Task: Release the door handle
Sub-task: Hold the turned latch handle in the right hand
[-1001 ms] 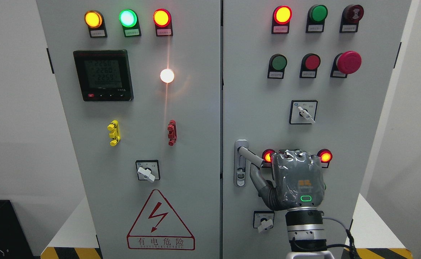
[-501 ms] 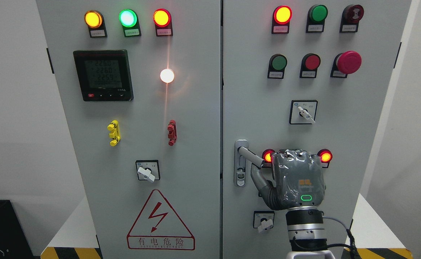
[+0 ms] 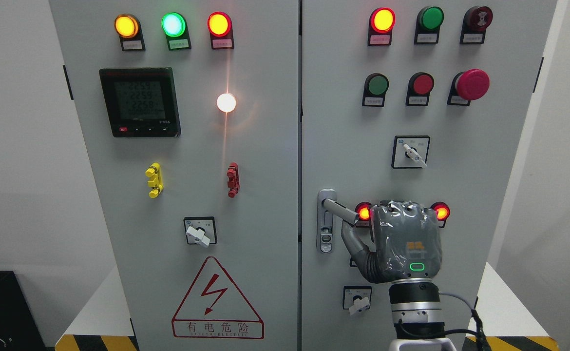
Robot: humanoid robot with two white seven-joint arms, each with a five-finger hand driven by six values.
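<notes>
Release has not yet happened, by the look of it: the right robot hand (image 3: 404,243), whose arm rises from the bottom edge right of the middle, sits with its back to the camera at the outer end of the door handle (image 3: 339,210) on the right cabinet door (image 3: 343,122). The handle is a silver lever that juts from a tall lock plate (image 3: 326,222) near the door's left edge and slants down to the right, where its tip shows just left of the robot hand. The knuckles are bent forward to the right of that tip and the thumb (image 3: 352,243) lies just beneath the lever, so only the thumb reads as being at the handle, though the fingertips themselves are hidden behind the palm. No left robot hand shows. Two lit red lamps (image 3: 363,211) sit on either side of the knuckles, and a small rotary switch (image 3: 358,298) is mounted just below and left of the wrist. My judgement is that the step in hand is the very start of letting go. The next move calls for uncurling the fingers and dropping the thumb clear of the lever, then drawing the robot hand straight back from the door, taking care not to drag the lever or brush the lamps and the switch close by.
</notes>
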